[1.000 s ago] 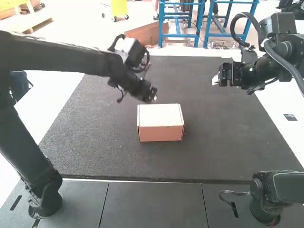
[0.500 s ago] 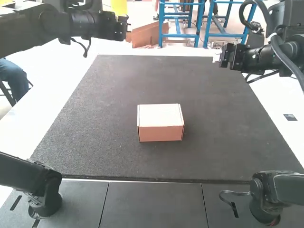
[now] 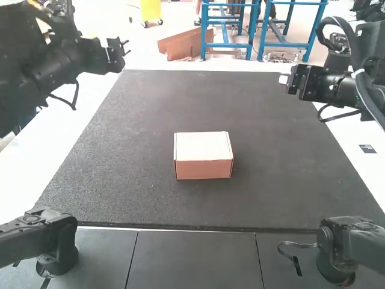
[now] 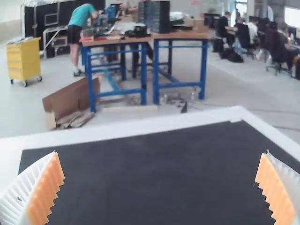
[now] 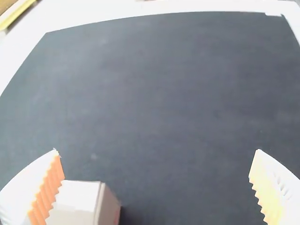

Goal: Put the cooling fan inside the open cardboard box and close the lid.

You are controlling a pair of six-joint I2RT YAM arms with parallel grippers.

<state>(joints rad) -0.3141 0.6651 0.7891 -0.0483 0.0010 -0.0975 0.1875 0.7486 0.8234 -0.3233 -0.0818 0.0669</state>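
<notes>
When checking over the black mat (image 3: 108, 156), flat across most of the table, note 1 object resting on it and 2 arms held high near its far corners. First the left arm (image 3: 36, 66), raised by the far-left corner and well apart from the box. At its end the left gripper (image 4: 159, 157), jaws spread wide with nothing between the orange pads (image 4: 47, 192). Then the right arm (image 3: 343, 84), up by the far-right edge, likewise well apart. Its right gripper (image 5: 155, 152) equally wide and empty, angled down toward the mat.

Near the middle of the mat, the cardboard box (image 3: 203, 155): upright, square to the table edge, lid down flat as far as can be made out. As for the cooling fan: cannot tell from outside; judged to be inside, given the shut lid. Task judged finished, or 1 check short of it.

Possible trouble from here. Beware a lid merely resting rather than tucked in: liable to lift again, and not confirmable from above. Avoid dropping back in with jaws this wide: easy to clip an edge, shove the light box across the mat, or lever the lid open. Avoid pressing hard on the top too: thin card, likely to dent onto the contents.
</notes>
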